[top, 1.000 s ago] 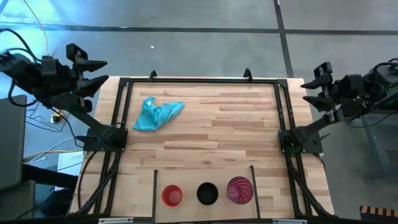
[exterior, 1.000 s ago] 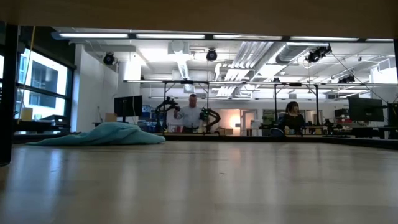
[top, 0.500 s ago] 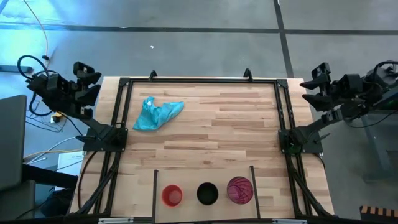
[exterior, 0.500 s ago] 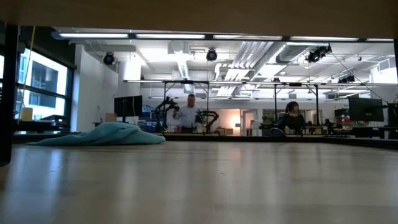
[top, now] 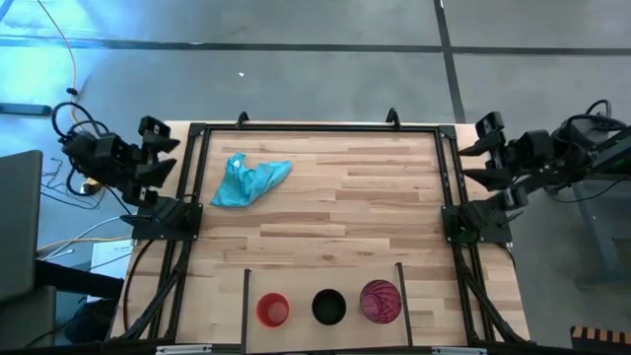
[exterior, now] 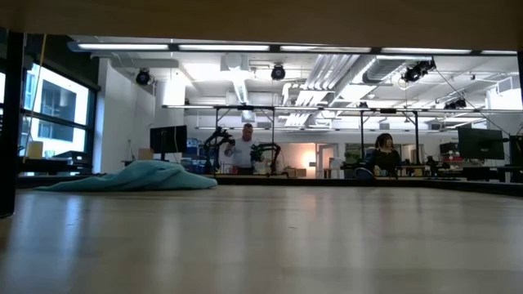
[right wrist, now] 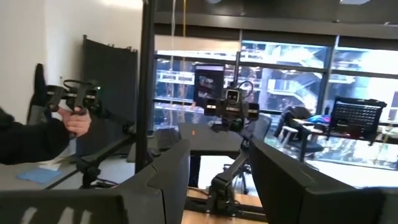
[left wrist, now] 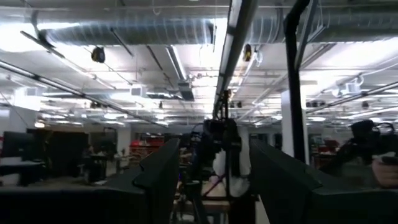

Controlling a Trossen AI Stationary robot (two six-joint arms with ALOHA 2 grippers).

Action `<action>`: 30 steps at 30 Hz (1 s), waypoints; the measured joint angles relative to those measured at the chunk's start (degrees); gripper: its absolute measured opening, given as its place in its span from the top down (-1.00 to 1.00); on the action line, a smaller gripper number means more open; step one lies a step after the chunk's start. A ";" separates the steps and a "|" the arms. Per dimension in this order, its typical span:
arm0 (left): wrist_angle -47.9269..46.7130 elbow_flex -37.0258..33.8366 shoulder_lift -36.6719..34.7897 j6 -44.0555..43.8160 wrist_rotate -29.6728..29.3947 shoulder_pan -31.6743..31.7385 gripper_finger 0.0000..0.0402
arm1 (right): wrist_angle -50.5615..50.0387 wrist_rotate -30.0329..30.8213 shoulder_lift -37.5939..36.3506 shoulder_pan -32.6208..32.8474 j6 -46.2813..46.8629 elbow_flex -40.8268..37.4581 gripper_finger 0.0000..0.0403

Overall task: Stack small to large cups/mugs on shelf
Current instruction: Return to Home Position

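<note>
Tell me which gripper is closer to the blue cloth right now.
Left. The left gripper hangs just off the table edge on the cloth side; the right gripper is past the opposite edge, across the table.

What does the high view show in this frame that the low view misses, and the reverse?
Only the high view shows the orange cup, black cup and red-pink cup standing side by side on the shelf, not nested. It also shows the left gripper and right gripper out at the table's left and right edges, jaws open. Only the low view shows the room behind, with a standing person and a seated person. Both show the light-blue cloth on the wooden tabletop.
</note>
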 joint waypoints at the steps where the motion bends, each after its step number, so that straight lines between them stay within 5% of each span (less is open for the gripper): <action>1: 0.16 -0.56 0.00 -0.75 0.21 0.00 0.08 | -0.28 -0.38 0.03 -0.02 0.38 0.00 0.22; 12: 3.07 -7.03 0.04 -6.64 0.33 0.02 0.08 | -2.68 -4.05 -0.22 -0.22 1.91 -0.91 0.22; 30: -1.89 -9.70 0.70 -17.00 4.52 0.02 0.20 | 13.04 -4.35 -10.63 -0.23 5.53 -20.22 0.22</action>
